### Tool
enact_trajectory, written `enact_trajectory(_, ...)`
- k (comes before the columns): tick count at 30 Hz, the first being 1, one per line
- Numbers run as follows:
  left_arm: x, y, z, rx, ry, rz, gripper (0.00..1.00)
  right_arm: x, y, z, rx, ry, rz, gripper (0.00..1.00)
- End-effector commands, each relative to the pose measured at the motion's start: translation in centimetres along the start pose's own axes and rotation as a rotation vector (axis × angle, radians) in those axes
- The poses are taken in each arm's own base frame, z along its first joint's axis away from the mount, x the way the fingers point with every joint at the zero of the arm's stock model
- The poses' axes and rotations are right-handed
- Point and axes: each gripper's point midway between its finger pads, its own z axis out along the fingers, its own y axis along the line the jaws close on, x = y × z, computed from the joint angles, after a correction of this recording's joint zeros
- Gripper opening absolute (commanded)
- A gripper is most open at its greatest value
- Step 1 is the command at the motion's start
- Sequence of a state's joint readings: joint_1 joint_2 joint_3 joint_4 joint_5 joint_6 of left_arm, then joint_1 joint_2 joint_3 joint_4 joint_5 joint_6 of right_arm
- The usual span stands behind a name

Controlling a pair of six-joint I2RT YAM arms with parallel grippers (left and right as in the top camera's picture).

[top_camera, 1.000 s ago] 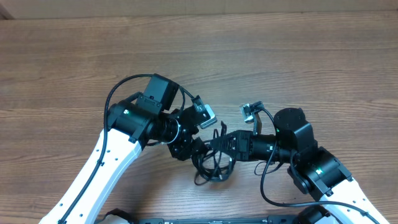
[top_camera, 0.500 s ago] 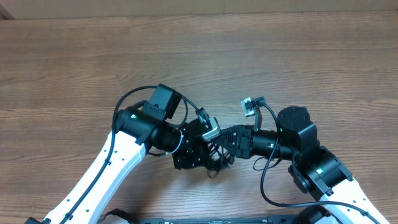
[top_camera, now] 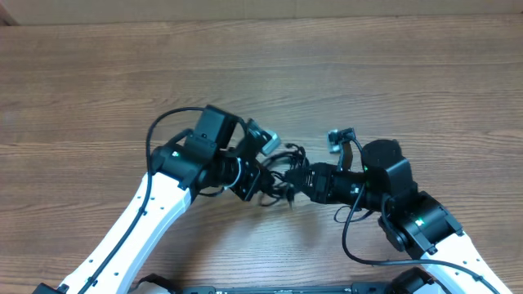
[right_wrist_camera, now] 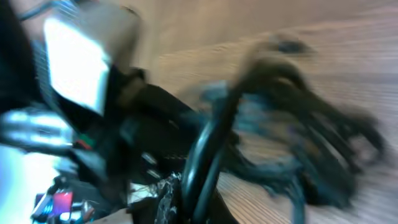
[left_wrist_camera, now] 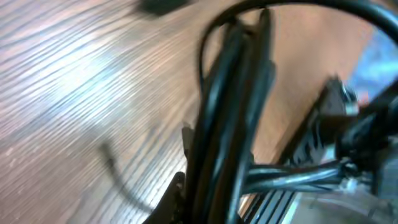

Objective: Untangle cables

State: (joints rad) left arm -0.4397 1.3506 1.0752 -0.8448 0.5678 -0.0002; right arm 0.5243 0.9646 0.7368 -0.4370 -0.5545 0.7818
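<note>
The cables (top_camera: 283, 162) formed a small black tangle near the middle of the counter (top_camera: 368, 73), caught between the two arms. The left fingers (top_camera: 258, 178) reached in from the tangle's 9 o'clock side and were pressed fully together on it. In the left wrist view a sheaf of black cords ran straight up out of them toward 12 o'clock, with more strands branching off toward 3 o'clock. The right fingers (top_camera: 304, 175) met the tangle from its 3 o'clock side, also closed tight with no gap, pinching cord. The right wrist view was badly blurred: one dark strand rose from 6 o'clock and the knot spread toward 3 o'clock, but the finger edges could not be made out there. From overhead the two sets of fingers sat near each other, with only the tangle between them. A few loops stuck out at 12 o'clock and 6 o'clock.
</note>
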Motion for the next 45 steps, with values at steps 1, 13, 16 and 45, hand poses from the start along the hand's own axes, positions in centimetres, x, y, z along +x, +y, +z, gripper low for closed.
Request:
enact_trajectory(1,-0.2,8.5,-2.4,-0.331,-0.090,-0.386,0.04,0.6,-1.5,-0.7,0.093,-0.002,0.033,0.04)
enact_trajectory(13,-2.0,6.6,-3.5,-0.066,-0.150,-0.241,0.04,1.3,-6.8,-1.8,0.350,-0.040,0.142,0.04)
enact_trajectory(16,-1.5,3.8,-3.2,0.065,-0.125,0.003,0.04,0.8,-6.0,-1.6,0.311,-0.055,0.126,0.16)
enact_trajectory(45,0.9,-1.2,-3.3,0.299,-0.100,0.346,0.04,-3.1,6.9,2.7,-0.357,0.024,-0.108,0.45)
